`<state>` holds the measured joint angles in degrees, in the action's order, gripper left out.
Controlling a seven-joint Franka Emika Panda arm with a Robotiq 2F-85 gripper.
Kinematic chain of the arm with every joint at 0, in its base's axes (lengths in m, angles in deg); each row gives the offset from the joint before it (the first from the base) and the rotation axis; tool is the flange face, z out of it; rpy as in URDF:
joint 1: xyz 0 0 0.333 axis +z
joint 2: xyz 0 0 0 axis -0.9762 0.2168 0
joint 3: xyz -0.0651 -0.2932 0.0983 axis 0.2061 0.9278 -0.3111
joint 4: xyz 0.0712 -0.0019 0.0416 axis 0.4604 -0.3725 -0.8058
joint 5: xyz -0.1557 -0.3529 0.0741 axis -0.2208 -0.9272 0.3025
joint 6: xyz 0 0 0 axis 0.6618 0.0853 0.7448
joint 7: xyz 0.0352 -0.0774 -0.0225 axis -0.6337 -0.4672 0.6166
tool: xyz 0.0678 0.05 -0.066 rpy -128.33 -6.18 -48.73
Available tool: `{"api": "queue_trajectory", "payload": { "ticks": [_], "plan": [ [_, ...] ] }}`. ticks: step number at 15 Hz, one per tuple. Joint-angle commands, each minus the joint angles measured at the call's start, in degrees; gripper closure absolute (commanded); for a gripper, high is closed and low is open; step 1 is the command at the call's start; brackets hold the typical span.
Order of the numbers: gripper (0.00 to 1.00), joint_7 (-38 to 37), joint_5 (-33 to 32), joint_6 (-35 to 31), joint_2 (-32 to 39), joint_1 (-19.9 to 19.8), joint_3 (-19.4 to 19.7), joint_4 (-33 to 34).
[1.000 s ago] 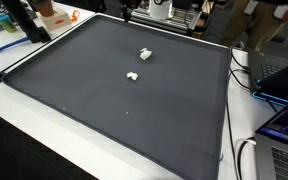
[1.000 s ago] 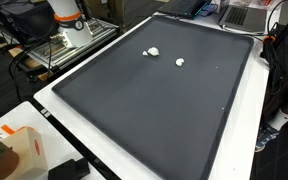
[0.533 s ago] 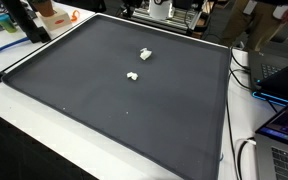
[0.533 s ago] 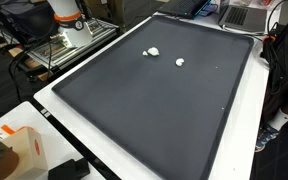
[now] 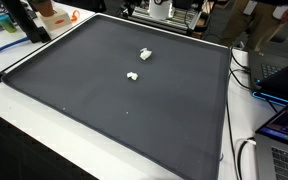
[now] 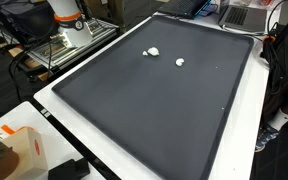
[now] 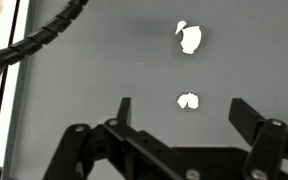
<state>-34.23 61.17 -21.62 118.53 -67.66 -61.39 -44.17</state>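
White bench (image 5: 39,105) (image 6: 59,110), almost fully covered by a dark grey mat (image 5: 114,110) (image 6: 154,120) (image 7: 84,70) that runs nearly to the bench edges. The arm's base (image 6: 69,20) stands just off one long edge of the bench. Laptops (image 5: 284,125) sit past the adjoining edge, and an orange-and-white box (image 6: 24,145) is off the corner at the other end of the base-side edge.

Gripper (image 7: 180,103) shows in the wrist view. It hangs above the mat with its jaws spread as wide as they go, nothing between the fingers (image 7: 124,108) and nothing touched. A black ribbed cable (image 7: 44,40) loops across the left of that view, over the mat's edge.

There are two small white bits on the mat, both nearer the base-side edge than the opposite one and roughly mid-way along it (what they are is too small to tell). The blocky white piece (image 5: 145,54) (image 6: 152,51) (image 7: 189,38) lies closer to the base-side edge. The two-lobed white piece (image 5: 132,76) (image 6: 180,62) (image 7: 188,100) lies near it but apart from it, a little further in toward the mat's middle. In the wrist view the two-lobed piece sits on the mat right below the gap between the open fingers, with the blocky piece above it in the picture, clear of the gripper.
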Motion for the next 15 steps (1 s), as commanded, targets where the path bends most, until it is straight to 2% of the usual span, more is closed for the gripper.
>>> {"api": "queue_trajectory", "payload": {
  "ticks": [1,5,13,15],
  "plan": [
    [0.00,0.00,0.00,0.09,0.09,0.00,0.00,0.15],
    [0.00,-1.98,5.50,-0.72,3.38,-4.00,-0.70,1.59],
    [0.00,-6.99,13.05,-9.07,9.53,-8.76,-0.60,2.61],
    [0.00,-5.77,13.82,-2.73,10.75,-8.96,-1.17,3.34]
  ]
}}
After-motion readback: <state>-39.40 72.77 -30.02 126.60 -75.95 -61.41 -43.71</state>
